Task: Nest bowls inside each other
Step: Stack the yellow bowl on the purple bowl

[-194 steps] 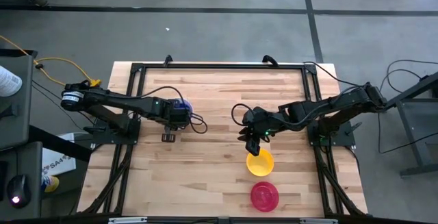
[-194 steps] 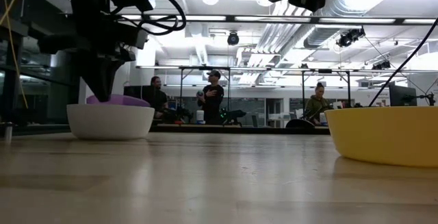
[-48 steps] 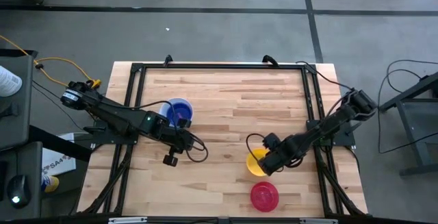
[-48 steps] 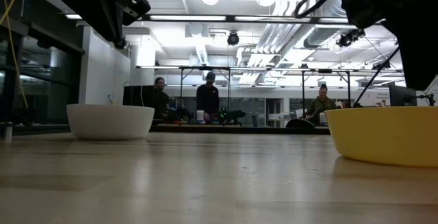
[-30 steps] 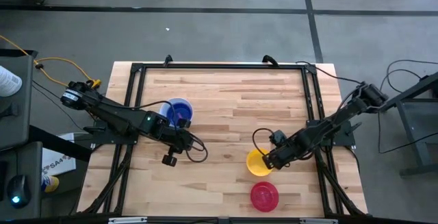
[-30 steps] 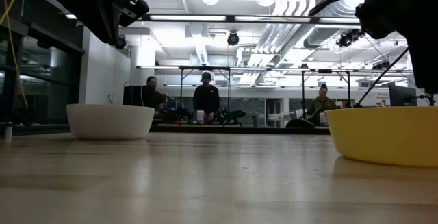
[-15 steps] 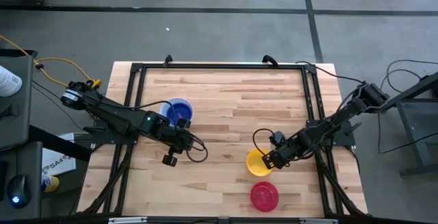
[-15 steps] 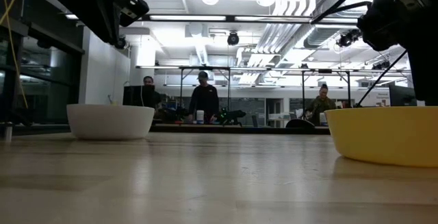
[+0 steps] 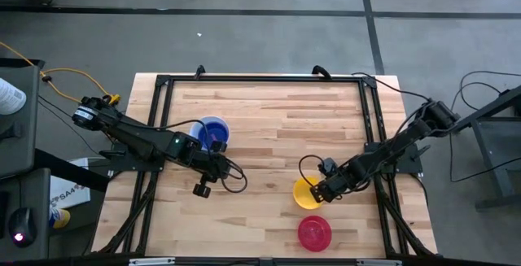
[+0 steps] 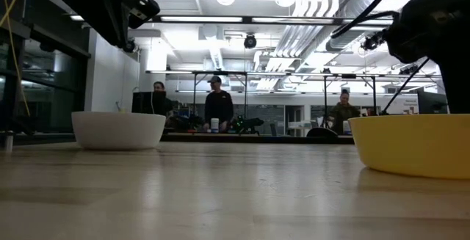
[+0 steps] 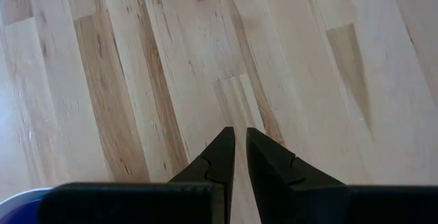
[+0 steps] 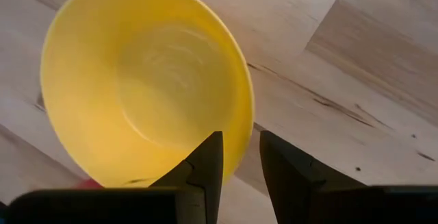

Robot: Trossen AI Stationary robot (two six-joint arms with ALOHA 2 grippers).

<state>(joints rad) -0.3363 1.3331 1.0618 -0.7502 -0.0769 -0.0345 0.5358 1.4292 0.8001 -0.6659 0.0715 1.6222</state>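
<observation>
A yellow bowl (image 9: 306, 191) stands on its base on the wooden table, right of centre. My right gripper (image 12: 241, 148) points down over the bowl's right rim (image 12: 246, 125) and is open. One finger (image 12: 205, 162) stands inside the bowl and the other (image 12: 280, 166) outside, with gaps showing. A red-pink bowl (image 9: 314, 232) sits nearer the front edge. At the left, a blue bowl lies inside the white bowl (image 9: 210, 132). My left gripper (image 9: 201, 189) hangs over bare wood in front of that stack. Its fingers (image 11: 226, 148) stand a narrow slit apart with nothing between them.
A black metal frame (image 9: 260, 79) runs round the table's edges. Bare wood lies between the two groups of bowls. In the low view the white bowl (image 10: 117, 128) and the yellow bowl (image 10: 411, 144) stand apart, with people in the room beyond.
My right gripper has sunk a little toward the yellow bowl's right rim, with its finger gap slightly narrower. The bowls have stayed in place.
</observation>
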